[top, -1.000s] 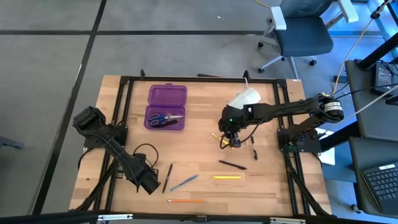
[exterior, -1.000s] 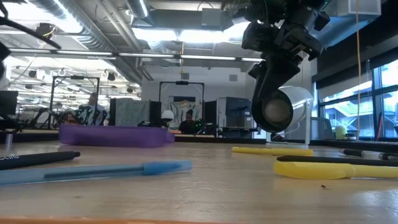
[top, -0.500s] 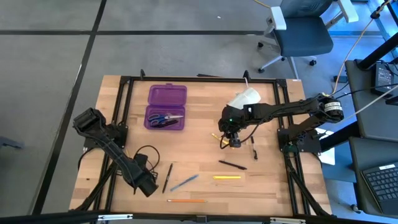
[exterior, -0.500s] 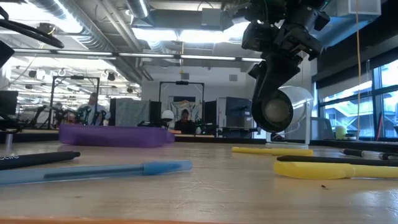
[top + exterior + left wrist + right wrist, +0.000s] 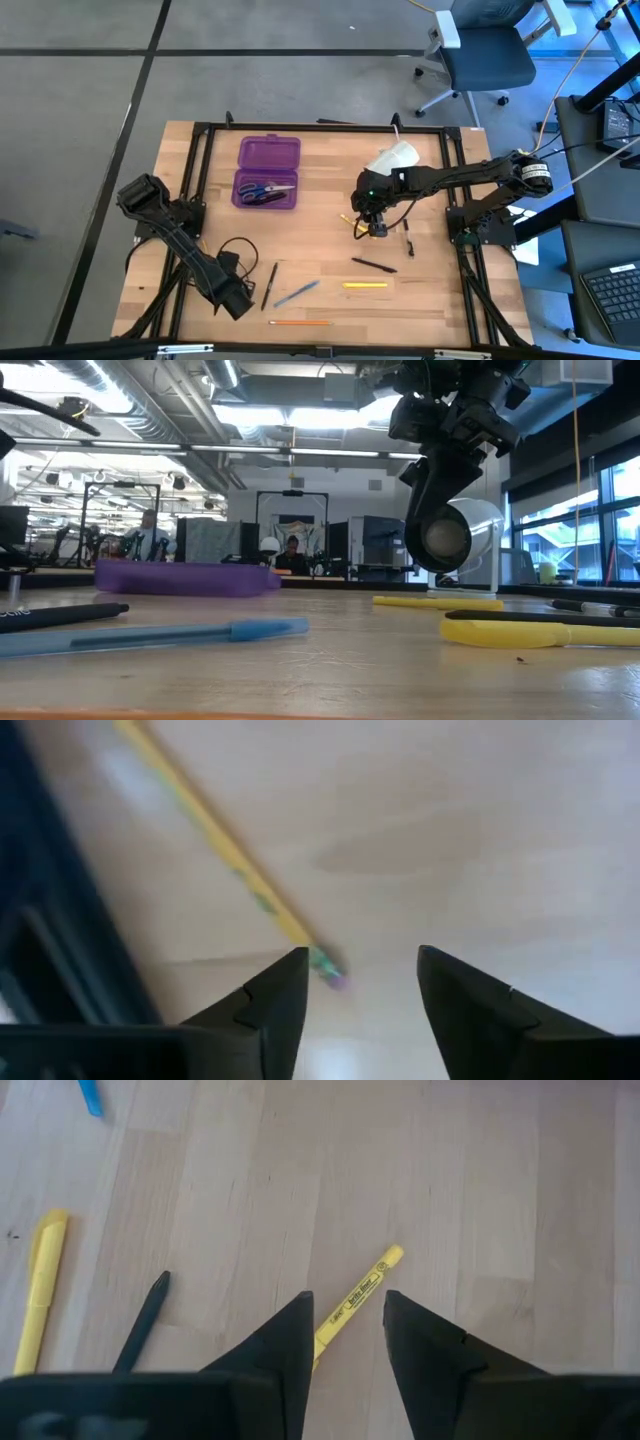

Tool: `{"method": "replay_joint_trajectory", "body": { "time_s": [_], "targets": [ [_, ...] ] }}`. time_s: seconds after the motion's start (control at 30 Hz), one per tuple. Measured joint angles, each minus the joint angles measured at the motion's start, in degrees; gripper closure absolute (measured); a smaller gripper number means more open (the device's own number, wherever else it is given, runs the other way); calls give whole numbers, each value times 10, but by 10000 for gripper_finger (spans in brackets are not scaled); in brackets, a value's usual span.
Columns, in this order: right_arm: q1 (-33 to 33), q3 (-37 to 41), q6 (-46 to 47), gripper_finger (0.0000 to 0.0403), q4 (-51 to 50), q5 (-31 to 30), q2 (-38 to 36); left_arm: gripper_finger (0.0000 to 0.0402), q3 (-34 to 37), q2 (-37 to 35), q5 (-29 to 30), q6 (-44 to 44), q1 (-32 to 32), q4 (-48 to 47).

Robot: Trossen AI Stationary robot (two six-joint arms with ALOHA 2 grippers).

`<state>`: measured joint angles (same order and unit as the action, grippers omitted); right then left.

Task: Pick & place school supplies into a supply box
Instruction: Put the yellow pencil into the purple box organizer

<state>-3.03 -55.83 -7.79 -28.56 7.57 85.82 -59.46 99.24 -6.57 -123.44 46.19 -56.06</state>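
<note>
The right gripper (image 5: 377,229) hangs over the table's right-centre, fingers (image 5: 285,1342) parted and holding nothing — a yellow pen (image 5: 355,1297) lies on the wood under the gap. The left gripper (image 5: 236,298) sits low at the near-left, part open and empty, just beside the black pen (image 5: 270,284) (an orange pencil (image 5: 225,850) lies ahead of it). The purple supply box (image 5: 267,172) lies open at the back-left with the blue-handled scissors (image 5: 265,190) inside.
</note>
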Motion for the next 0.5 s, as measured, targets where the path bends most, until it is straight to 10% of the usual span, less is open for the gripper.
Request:
{"method": "replay_joint_trajectory", "body": {
  "time_s": [0.5],
  "targets": [
    [0, 0, -2, 275, 0, 0, 0, 214, 0, 0, -25, -101, 18, 17]
  ]
}}
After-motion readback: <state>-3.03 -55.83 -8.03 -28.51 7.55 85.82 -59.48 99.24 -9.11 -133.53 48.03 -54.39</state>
